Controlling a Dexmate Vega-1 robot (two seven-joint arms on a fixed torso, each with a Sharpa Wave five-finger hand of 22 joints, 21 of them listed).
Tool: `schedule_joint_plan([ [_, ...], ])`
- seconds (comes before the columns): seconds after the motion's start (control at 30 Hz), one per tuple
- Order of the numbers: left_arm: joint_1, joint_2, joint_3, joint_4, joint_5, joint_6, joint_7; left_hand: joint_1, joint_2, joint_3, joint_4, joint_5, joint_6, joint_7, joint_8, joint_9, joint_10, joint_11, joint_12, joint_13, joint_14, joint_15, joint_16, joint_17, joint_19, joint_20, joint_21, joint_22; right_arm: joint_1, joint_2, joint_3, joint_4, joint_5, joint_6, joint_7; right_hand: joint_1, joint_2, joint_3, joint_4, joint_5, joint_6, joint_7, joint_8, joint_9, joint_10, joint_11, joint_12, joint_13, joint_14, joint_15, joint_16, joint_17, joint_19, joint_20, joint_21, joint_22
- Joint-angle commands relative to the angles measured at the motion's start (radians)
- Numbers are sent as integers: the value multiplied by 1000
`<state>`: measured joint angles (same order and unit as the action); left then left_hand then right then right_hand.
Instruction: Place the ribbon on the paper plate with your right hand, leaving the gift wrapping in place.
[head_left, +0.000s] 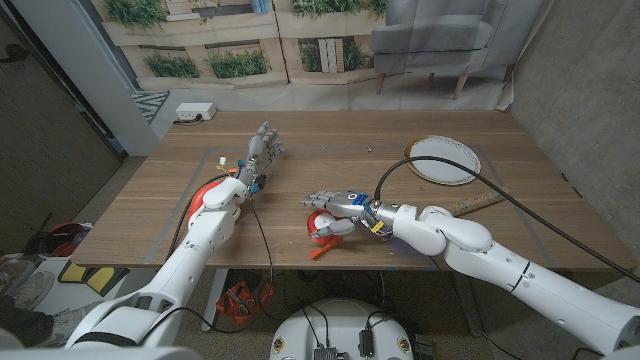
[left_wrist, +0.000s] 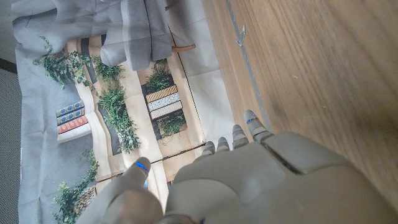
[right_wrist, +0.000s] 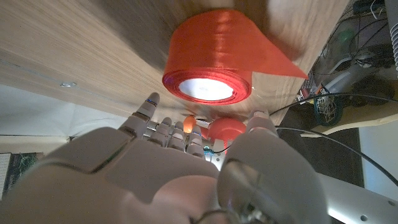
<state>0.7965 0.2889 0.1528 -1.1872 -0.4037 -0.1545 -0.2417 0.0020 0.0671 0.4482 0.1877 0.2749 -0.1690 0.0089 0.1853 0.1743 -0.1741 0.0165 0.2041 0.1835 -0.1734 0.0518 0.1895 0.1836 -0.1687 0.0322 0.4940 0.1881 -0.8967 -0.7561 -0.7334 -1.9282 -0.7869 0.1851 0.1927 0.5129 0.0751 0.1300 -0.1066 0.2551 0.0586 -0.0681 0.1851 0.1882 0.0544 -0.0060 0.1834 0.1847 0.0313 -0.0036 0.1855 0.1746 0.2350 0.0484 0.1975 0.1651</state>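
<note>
Here one wooden desk (head_left: 330, 165) carries everything: a broad rectangle of brown woodgrain with grey tape marks at its left side. One round white paper plate (head_left: 444, 160) lies flat toward the far right corner, a black cable crossing its near rim. One ribbon (right_wrist: 208, 65), a red satin spool with a white core and a loose tail, stands by the near edge at about the middle; its tail lies on the wood short of that edge in the head view. A second red roll, presumably the gift wrapping (head_left: 207, 188), lies at the left edge, mostly hidden behind the left arm.

Bare wood runs between the ribbon and the plate, crossed only by the cable.

The right hand (head_left: 340, 210) reaches over the ribbon from the right, fingers spread above the spool and thumb beside it; it is not gripping the spool. The left hand (head_left: 262, 152) stands toward the far left, fingers apart and pointing away, holding nothing.
</note>
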Motion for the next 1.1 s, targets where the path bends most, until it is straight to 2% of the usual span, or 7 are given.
schedule_joint_plan([
  [0.03, -17, -9, -1, 24, 9, -2, -11, 2, 111, -3, 3, 10, -121, -6, 0, 6, -233, 5, 0, 5, -225, 6, 6, 6, -218, 4, -3, 5, 0, 1, -12, 10, 2, -5, 18, 14, -1, 1, -12, -2, -8, -2, 6, 4, -9, -1, 1, 1, 11, -1, 6, 2, 17, 2, 10, 4],
  [0.6, -27, -14, -3, 34, 19, 2, -14, 1, 110, -4, 3, 10, -121, -6, 0, 6, -233, 5, 1, 5, -226, 5, 6, 6, -218, 5, -5, 5, -1, 5, -26, 23, -46, -26, 9, 56, -6, 13, -39, 1, -13, 2, 10, 3, -10, -6, 2, 1, 21, -3, 7, 2, 37, 2, 9, 4],
  [0.8, -27, -15, -3, 31, 23, 5, -13, 1, 110, -4, 3, 10, -120, -6, 1, 6, -232, 4, 1, 5, -225, 5, 6, 6, -217, 4, -5, 5, -5, 5, -32, 29, -70, -34, -4, 78, -12, 18, -50, 4, -15, 2, 11, 3, -10, -9, 3, 1, 33, -4, 10, 2, 59, 4, 13, 4],
  [1.03, -26, -16, -3, 27, 24, 8, -11, 1, 110, -4, 3, 10, -120, -6, 1, 6, -232, 5, 1, 5, -225, 5, 6, 6, -217, 4, -5, 5, -14, 4, -32, 34, -95, -45, -30, 144, -24, 33, -66, 15, -10, 3, 17, 3, -1, -11, 7, 1, 71, -7, 15, 2, 144, -5, 30, 5],
  [1.1, -26, -16, -2, 26, 25, 8, -10, 1, 110, -5, 3, 10, -120, -6, 1, 6, -232, 5, 1, 5, -225, 5, 6, 6, -217, 3, -5, 5, -17, 4, -30, 37, -94, -43, -44, 171, -29, 38, -67, 19, 7, 1, 24, 4, 7, -12, 8, 0, 85, -8, 15, 1, 190, 3, 40, 6],
])
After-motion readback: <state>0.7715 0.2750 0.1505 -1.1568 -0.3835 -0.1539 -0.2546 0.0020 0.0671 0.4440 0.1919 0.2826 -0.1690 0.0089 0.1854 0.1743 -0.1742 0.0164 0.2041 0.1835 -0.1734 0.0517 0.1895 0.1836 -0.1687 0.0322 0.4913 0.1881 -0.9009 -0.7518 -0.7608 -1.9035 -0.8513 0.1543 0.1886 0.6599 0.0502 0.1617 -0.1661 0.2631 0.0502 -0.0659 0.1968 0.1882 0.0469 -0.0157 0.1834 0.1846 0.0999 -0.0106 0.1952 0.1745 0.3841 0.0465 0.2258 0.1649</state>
